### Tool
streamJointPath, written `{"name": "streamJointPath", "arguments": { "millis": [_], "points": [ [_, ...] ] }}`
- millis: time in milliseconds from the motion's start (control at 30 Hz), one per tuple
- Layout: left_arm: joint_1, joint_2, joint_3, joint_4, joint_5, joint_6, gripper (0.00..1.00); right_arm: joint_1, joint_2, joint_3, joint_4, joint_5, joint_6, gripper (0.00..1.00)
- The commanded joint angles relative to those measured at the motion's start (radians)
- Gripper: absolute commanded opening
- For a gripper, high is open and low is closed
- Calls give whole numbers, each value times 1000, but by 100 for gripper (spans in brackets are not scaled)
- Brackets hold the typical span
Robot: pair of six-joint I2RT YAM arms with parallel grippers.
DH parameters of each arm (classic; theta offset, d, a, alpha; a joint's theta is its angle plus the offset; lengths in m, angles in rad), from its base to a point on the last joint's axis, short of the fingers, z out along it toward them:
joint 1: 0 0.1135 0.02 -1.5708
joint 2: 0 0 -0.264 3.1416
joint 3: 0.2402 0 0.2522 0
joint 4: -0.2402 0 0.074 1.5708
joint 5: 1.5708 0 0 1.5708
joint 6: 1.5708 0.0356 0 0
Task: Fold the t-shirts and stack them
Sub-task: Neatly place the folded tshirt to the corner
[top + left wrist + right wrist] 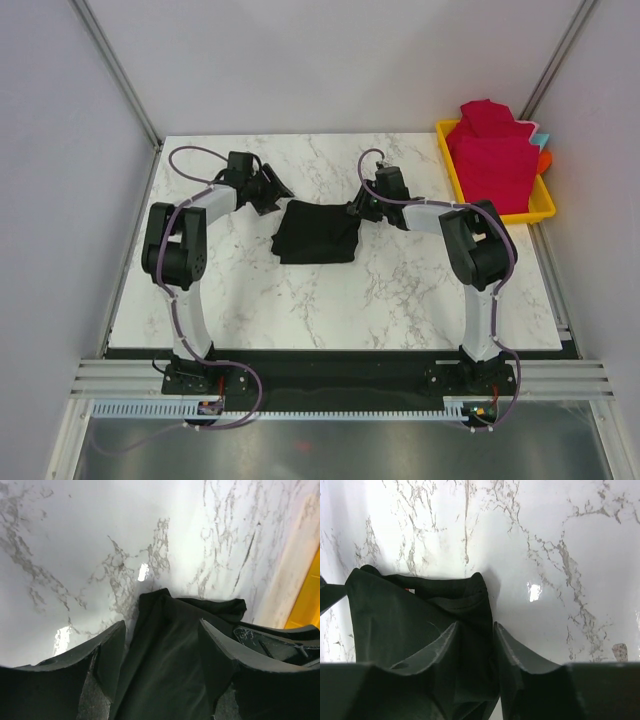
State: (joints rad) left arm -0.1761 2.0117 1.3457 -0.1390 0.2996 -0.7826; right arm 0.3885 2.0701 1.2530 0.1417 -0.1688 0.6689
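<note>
The black t-shirt (318,232) lies partly folded in the middle of the marble table (250,300). My left gripper (272,190) is open at its upper left corner; in the left wrist view (161,629) the black cloth (170,655) lies under and between the wide jaws. My right gripper (358,207) is at the upper right corner; in the right wrist view (476,627) its narrowed jaws are still open around the edge of the shirt (395,615). Several crimson-red t-shirts (492,150) are piled in the yellow tray (545,205).
The yellow tray stands at the table's back right edge and also shows in the left wrist view (307,600). Grey walls with metal rails enclose the table on three sides.
</note>
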Motion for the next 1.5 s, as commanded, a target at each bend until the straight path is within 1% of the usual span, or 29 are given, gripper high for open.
{"name": "streamJointPath", "arguments": {
  "millis": [0, 67, 100, 167, 200, 267, 333, 367, 400, 433, 500, 567, 600, 667, 700, 767, 833, 867, 900, 933, 967, 1033, 1067, 1167, 1267, 1467],
  "points": [
    [0, 47, 62, -36, -45, 66, 66, 0, 25, 23, -4, 14, -9, 38],
    [0, 71, 79, -40, -34, 71, 63, 1, 28, 22, 6, 8, -9, 36],
    [-2, 94, 93, -40, -27, 69, 59, 1, 27, 20, 10, 6, -8, 34],
    [-3, 113, 107, -40, -7, 72, 57, 1, 28, 16, 16, 5, -8, 33],
    [-6, 125, 119, -42, -1, 75, 52, 0, 25, 13, 19, 6, -8, 32],
    [-10, 127, 124, -43, -1, 82, 50, 1, 24, 13, 18, 6, -11, 31],
    [-16, 114, 121, -43, -7, 86, 52, 0, 16, 11, 19, 5, -11, 31],
    [-17, 108, 112, -42, -11, 86, 54, 1, 15, 11, 19, 5, -11, 31],
    [-22, 102, 109, -42, -14, 88, 59, 1, 12, 10, 19, 3, -12, 31],
    [-25, 87, 107, -43, -25, 94, 61, 0, 12, 10, 19, 2, -11, 30],
    [-34, 75, 90, -21, -16, 95, 62, 1, 8, 8, 19, -1, -11, 30],
    [-39, 53, 64, 21, -1, 95, 62, 1, 10, 8, 19, -5, -9, 30],
    [-45, 50, 61, 21, 1, 97, 57, 0, 8, 6, 21, -6, -9, 30],
    [-49, 45, 58, 19, -7, 111, 51, 0, 7, 3, 21, -6, -8, 28],
    [-52, 45, 56, 13, -14, 111, 46, 1, 7, 2, 21, -6, -9, 28],
    [-54, 51, 58, 7, -16, 114, 41, 0, 4, 0, 21, -6, -8, 27],
    [-59, 61, 63, -8, -20, 117, 31, 0, 4, 0, 22, -9, -8, 24],
    [-59, 62, 66, -13, -20, 118, 26, 1, 4, -1, 22, -9, -9, 21],
    [-60, 62, 64, -13, -16, 118, 9, 1, 4, -1, 22, -9, -9, 19],
    [-60, 59, 61, -13, -19, 120, 2, 0, -1, -1, 21, -9, -14, 18],
    [-60, 50, 53, -13, -23, 120, 2, 0, -4, -1, 21, -8, -14, 14],
    [-60, 9, 41, -13, -43, 126, 2, 1, -21, -3, 15, -6, -23, 11],
    [-62, -10, 26, -13, -53, 129, 2, 1, -27, -3, 12, -8, -28, 8],
    [-68, -86, -19, 2, -77, 134, 2, 6, -68, -10, 4, -9, -44, 4],
    [-72, -163, -71, 36, -77, 128, 2, 9, -116, -24, -4, 8, -60, 5],
    [-95, -241, -111, 42, -93, 138, 2, 27, -194, -49, -2, 23, -84, 6]
  ]
}}
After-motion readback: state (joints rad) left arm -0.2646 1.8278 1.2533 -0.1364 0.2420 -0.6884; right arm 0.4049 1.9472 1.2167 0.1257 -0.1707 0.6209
